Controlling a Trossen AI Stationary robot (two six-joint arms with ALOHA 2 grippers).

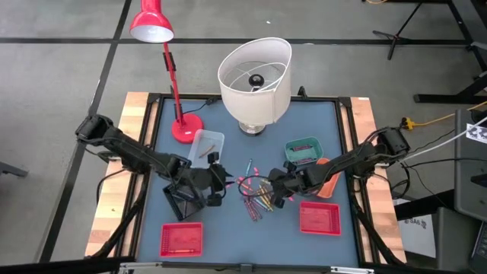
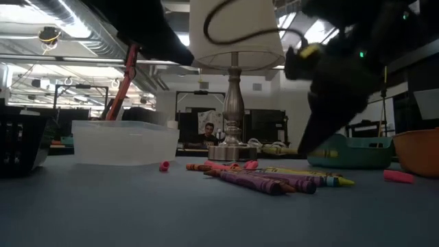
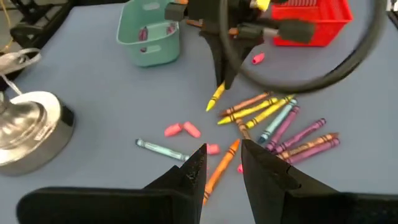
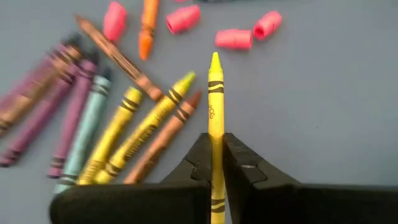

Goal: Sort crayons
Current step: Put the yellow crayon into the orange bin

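Note:
A pile of crayons (image 1: 257,201) in yellow, purple, blue, orange and brown lies on the blue table top, with short pink pieces (image 3: 183,129) beside it. My right gripper (image 4: 216,140) is shut on a yellow crayon (image 4: 215,93) just right of the pile; it also shows in the left wrist view (image 3: 224,71). My left gripper (image 3: 222,152) is open at the pile's left (image 1: 221,185). Its fingers stand over an orange crayon (image 3: 222,163) that lies on the table. My right gripper pinches the yellow crayon between its two fingers, on the wrapped body behind the middle (image 4: 216,146). The crayon lies across the fingertips, its pointed tip (image 4: 215,59) sticking out past them. It is held about level above the table.
A teal tray (image 1: 303,150), a clear tray (image 1: 207,144), two red trays (image 1: 181,238) (image 1: 319,218), an orange container (image 1: 329,185) and a black basket (image 1: 183,201) ring the pile. A white-shaded lamp (image 1: 255,76) and a red desk lamp (image 1: 186,128) stand at the far side.

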